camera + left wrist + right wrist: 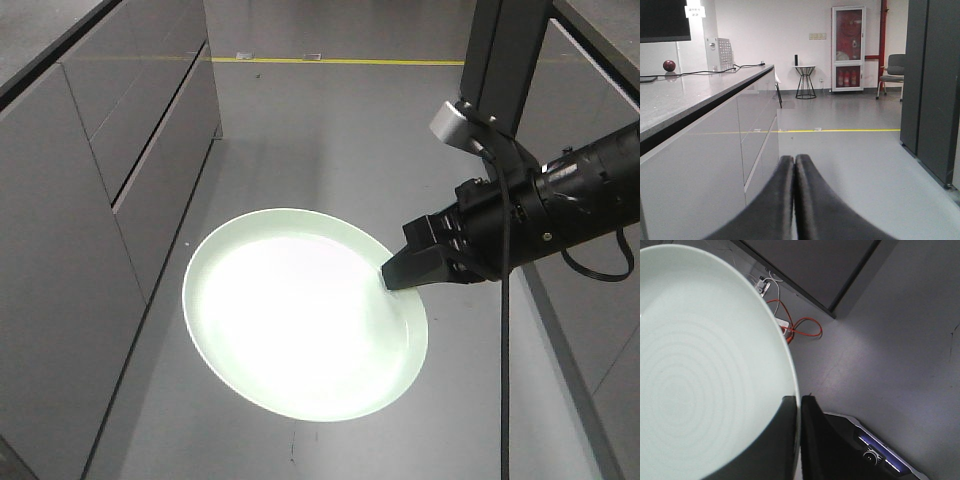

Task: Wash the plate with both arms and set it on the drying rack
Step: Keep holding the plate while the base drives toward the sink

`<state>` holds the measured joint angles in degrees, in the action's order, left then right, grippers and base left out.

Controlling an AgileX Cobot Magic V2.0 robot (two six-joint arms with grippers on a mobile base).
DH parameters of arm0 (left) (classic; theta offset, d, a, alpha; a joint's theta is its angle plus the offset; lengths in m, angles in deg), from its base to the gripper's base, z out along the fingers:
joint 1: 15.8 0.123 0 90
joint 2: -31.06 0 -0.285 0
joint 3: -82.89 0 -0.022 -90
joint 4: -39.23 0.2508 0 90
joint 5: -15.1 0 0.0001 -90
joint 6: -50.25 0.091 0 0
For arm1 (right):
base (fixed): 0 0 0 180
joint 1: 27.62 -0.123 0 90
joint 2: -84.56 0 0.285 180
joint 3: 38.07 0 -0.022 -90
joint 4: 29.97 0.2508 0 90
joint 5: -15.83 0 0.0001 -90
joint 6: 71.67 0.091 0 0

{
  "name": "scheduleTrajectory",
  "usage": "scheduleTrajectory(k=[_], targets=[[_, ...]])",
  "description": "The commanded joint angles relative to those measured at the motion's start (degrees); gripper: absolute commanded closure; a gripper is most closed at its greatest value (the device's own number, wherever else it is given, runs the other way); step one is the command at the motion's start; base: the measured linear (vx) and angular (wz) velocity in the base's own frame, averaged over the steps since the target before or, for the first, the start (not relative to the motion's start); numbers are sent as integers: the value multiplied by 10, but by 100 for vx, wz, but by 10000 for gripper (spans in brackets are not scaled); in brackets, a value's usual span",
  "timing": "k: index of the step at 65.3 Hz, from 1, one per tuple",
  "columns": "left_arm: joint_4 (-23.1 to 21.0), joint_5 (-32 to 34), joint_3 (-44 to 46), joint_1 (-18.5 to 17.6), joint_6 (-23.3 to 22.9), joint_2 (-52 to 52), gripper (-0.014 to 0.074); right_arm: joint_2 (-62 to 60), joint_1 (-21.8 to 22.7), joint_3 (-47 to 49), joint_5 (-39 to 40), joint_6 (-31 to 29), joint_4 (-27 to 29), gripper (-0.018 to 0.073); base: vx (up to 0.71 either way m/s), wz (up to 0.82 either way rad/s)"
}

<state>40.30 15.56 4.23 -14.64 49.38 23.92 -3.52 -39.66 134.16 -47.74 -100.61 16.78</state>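
Note:
The pale mint-green plate (300, 312) hangs in the air over the grey floor, held by its right rim. My right gripper (393, 275) is shut on that rim, at the end of the black right arm (560, 205). In the right wrist view the plate (700, 370) fills the left side, and its edge runs between the two black fingers (812, 435) of the right gripper (799, 401). My left gripper (794, 159) is shut with nothing in it, pointing along the aisle. The drying rack is out of view.
Grey cabinets with a stone counter (695, 92) line the left side of the aisle (120, 150). A dark cabinet (932, 85) stands on the right. A yellow floor line (840, 131) crosses ahead. Orange cables (800, 330) lie on the floor under the plate.

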Motion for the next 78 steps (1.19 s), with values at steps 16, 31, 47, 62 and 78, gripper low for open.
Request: scheduleTrajectory(k=[16,31,47,62,78], targets=[[-5,44,15,-4,-2,7,603,-22,2,15,6,-4,32,568,18,1],[-5,44,15,-4,-2,7,603,-22,2,15,6,-4,32,568,21,1],[-5,44,15,-4,-2,7,603,-22,2,15,6,-4,32,568,22,0],[-5,44,15,-4,-2,7,603,-22,2,15,6,-4,32,568,21,0],[-5,44,15,-4,-2,7,603,-22,2,15,6,-4,32,568,19,1]])
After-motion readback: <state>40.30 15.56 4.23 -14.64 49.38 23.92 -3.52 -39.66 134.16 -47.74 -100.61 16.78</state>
